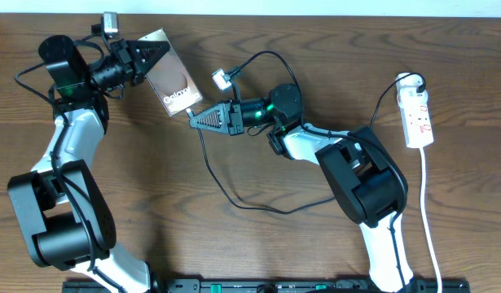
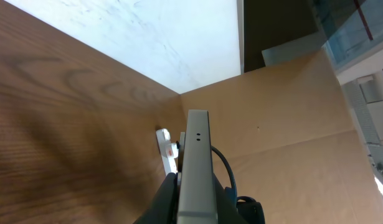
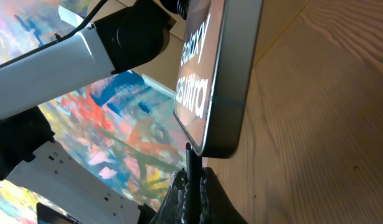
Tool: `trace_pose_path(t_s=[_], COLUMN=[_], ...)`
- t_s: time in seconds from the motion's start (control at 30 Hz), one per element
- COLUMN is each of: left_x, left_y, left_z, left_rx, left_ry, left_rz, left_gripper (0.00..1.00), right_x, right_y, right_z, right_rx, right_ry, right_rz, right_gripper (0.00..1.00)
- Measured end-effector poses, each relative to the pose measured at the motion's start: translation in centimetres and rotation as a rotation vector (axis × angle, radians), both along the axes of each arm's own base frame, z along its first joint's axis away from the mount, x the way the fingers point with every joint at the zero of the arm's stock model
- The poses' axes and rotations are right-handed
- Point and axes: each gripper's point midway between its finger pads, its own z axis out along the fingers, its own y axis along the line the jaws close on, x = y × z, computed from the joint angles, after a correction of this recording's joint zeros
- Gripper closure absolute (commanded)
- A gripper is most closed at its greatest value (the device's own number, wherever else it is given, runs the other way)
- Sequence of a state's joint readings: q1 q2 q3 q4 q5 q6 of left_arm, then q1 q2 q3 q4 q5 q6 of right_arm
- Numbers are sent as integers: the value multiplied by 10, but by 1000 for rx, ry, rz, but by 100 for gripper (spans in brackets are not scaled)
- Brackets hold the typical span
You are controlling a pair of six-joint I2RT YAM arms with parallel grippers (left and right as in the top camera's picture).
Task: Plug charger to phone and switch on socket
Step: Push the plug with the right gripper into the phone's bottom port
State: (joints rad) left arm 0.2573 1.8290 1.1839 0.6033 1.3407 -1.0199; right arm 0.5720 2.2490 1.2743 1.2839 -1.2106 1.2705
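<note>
Near tabletop's (image 1: 258, 252) far edge my left claw (image 1: 146, 59) clamps phone (image 1: 173, 81), my right claw (image 1: 197, 120) clamps charger (image 3: 190, 162); off-angle push may twist phone loose.

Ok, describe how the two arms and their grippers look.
The left arm and right arm have bulky black joint housings joined by white links. The left gripper and right gripper are black wedges tapering to the tips. A green light glows near each wrist.
</note>
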Motion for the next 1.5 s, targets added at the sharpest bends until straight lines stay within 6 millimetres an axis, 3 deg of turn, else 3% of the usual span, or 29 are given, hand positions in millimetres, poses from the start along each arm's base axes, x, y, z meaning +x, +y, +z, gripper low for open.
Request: trace_pose_path(t_s=[0.17, 0.4, 1.5], left_x=[0, -3, 5], left_y=[0, -2, 14], left_z=[0, 1, -1], left_rx=[2, 1, -43], left_ry=[-3, -6, 75], left_rz=[0, -21, 58], left_gripper=[93, 93, 93], right_x=[0, 0, 3], right_y=[0, -2, -1], right_z=[0, 15, 11], right_rx=[-1, 53, 31], right_ry=[4, -28, 25], right_rz=[1, -17, -22], right_gripper=[99, 99, 99])
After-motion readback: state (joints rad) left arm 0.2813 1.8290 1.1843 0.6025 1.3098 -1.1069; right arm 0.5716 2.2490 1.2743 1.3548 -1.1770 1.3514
